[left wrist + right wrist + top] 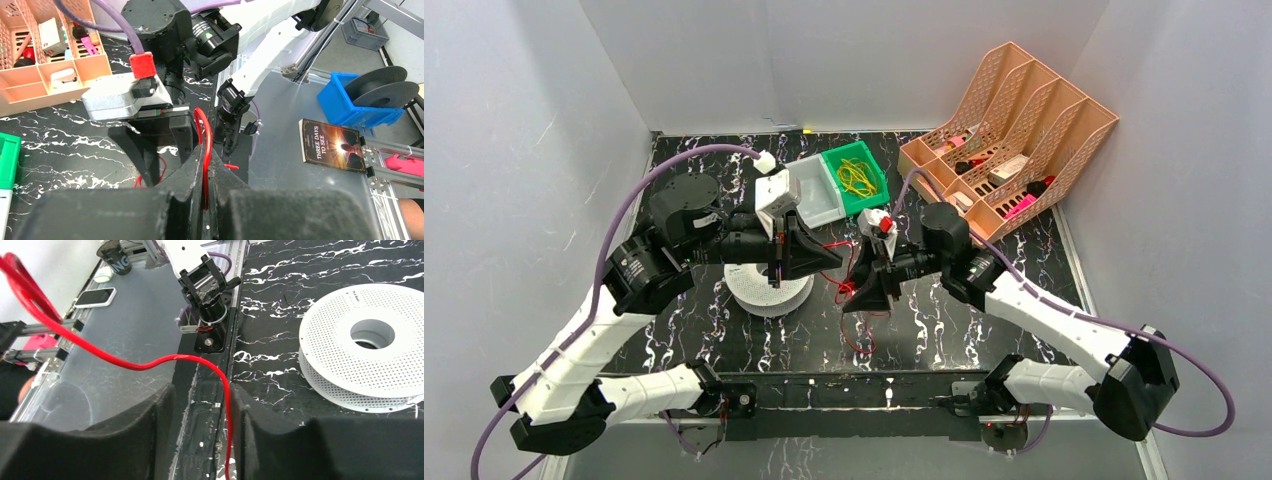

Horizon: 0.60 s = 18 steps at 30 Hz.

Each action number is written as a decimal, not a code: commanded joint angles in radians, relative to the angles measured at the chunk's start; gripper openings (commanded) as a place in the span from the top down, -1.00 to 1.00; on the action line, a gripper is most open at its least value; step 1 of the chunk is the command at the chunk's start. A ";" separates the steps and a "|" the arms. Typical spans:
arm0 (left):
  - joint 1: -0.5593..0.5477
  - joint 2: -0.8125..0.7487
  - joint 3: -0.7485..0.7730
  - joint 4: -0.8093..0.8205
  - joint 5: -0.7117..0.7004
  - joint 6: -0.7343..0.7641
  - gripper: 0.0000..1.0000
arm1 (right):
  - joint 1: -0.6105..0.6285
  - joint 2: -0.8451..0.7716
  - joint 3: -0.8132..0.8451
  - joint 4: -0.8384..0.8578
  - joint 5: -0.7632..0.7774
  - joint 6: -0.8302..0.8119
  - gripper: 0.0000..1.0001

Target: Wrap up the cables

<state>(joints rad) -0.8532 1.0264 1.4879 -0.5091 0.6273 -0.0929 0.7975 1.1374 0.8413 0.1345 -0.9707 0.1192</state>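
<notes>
Two arms are counted, the left arm (584,340) and the right arm (1064,320), and with them two grippers, the left gripper (829,262) and the right gripper (871,305), while just one red wire (836,246) is tallied. One white spool (769,290), one green bin (882,180), one yellow wire tangle (856,178), one clear bin (809,170) and one peach organizer (1064,100) are logged. Further out, one book (330,146), one blue crate (350,107), one black reel (385,87), one phone (94,297) and one dark cup (114,257) are picked out.

Book cover (332,146) reading "THREE DAYS TO SEE", white capitals on dark (the finer print defeats me), white spool's (330,340) tiny label illegible
</notes>
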 commanded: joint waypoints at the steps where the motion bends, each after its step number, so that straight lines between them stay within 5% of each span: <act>1: -0.004 -0.033 0.032 0.006 -0.021 -0.009 1.00 | 0.006 -0.094 -0.008 0.021 0.047 -0.012 0.30; 3: -0.004 -0.040 0.036 -0.004 -0.047 -0.002 1.00 | 0.006 -0.147 -0.029 -0.010 0.112 -0.010 0.97; 9: -0.004 -0.066 0.045 -0.022 -0.133 0.013 1.00 | 0.006 -0.336 -0.092 -0.129 0.310 -0.008 1.00; 18: -0.004 -0.098 0.058 -0.026 -0.263 0.003 1.00 | 0.006 -0.516 -0.149 -0.277 0.835 0.014 1.00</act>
<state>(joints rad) -0.8532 0.9573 1.5085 -0.5327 0.4519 -0.0856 0.8009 0.6662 0.7181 -0.0952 -0.4313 0.1211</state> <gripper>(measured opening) 0.010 0.020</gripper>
